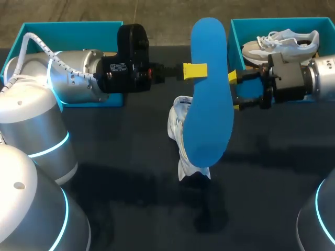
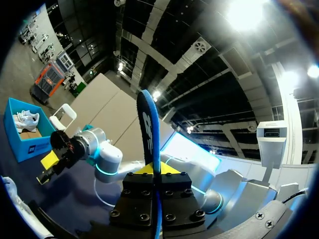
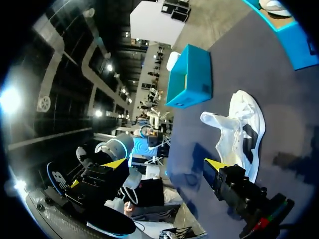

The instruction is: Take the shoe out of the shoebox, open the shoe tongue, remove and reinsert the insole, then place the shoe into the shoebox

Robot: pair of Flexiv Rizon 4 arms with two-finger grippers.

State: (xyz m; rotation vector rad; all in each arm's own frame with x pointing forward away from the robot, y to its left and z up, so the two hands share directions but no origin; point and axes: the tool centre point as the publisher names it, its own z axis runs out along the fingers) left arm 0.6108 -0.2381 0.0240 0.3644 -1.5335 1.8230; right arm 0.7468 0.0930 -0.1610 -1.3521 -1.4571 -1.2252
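Shoe [image 1: 177, 124] lies on the table [image 1: 131, 157], out of the shoebox [image 1: 236, 36]. The blue insole [image 1: 209, 104] is out too, raised above it and pinched by the left gripper [image 1: 194, 69], with the right gripper [image 1: 234, 91] spread at its edge. In the left wrist view, the insole [image 2: 148, 129] stands edge-on, clamped between the fingers. In the right wrist view, the jaws are wide and empty, with the shoe [image 3: 244, 134] beyond them. Reinserting the insole and boxing the shoe remain, I judge.
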